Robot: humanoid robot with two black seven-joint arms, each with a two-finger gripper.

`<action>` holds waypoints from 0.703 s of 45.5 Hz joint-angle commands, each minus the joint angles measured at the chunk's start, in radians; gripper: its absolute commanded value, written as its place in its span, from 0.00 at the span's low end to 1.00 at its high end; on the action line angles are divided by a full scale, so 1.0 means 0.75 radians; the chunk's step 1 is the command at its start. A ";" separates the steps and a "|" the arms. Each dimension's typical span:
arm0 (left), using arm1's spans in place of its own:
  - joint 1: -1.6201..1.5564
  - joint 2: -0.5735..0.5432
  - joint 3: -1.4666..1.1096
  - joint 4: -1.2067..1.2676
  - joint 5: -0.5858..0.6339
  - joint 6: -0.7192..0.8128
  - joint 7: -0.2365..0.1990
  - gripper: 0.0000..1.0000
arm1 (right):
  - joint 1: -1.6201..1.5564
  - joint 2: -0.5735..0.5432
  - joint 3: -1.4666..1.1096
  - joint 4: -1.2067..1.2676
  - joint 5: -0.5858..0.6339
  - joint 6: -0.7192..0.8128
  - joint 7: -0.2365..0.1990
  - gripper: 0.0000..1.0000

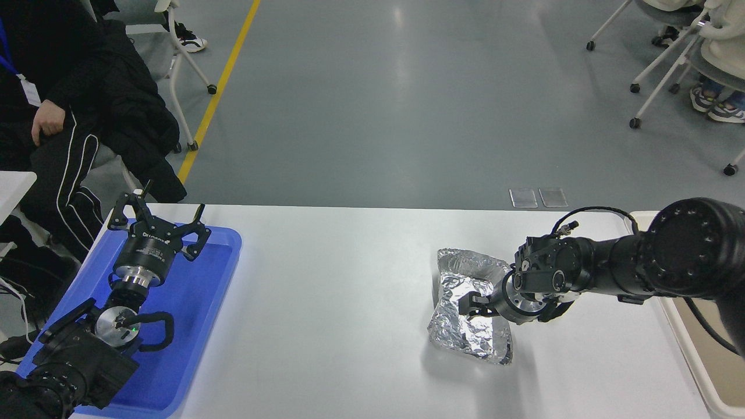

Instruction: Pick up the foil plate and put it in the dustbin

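The foil plate (468, 314) is seen lying on the white tabletop (337, 302), right of centre, with its long axis running from the far edge toward the near edge and leaning slightly — the far end sits a little to the left, the near end a little to the right. Its near right corner appears lifted or crumpled, though this cannot be settled. The right claw (472, 305) is brought in from the right, pointing almost straight down at the plate, and is set over the plate's middle, at or just inside the right rim. Its fingers are apart, not closed on the foil, and stand out dark against the crinkled surface. The plate is thus directly under and slightly left of the claw, and the right arm is by far the nearer one; the left claw (156, 224) is parked with fingers spread above the blue tray (215, 291) at the lower left. The dustbin (681, 343) is only glimpsed at the right edge, behind the right arm — so the carry is judged to run rightward, across the way the claw points, which is down.
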 commanded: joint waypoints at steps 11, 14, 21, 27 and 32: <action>0.000 0.000 0.000 0.000 0.000 0.000 0.000 1.00 | -0.057 0.021 -0.007 -0.095 -0.022 0.076 -0.003 0.00; 0.000 0.000 0.000 0.000 0.000 0.000 0.000 1.00 | -0.053 0.021 -0.007 -0.095 -0.024 0.089 -0.001 0.00; 0.000 0.000 0.000 0.000 0.000 0.000 0.000 1.00 | -0.008 0.021 -0.007 -0.089 -0.022 0.087 -0.003 0.00; 0.000 0.000 0.000 0.000 0.000 0.000 0.000 1.00 | 0.033 0.021 -0.007 -0.083 -0.022 0.099 -0.003 0.00; 0.000 0.000 0.000 0.000 0.000 0.000 0.000 1.00 | 0.043 0.021 -0.007 -0.083 -0.032 0.103 -0.003 0.00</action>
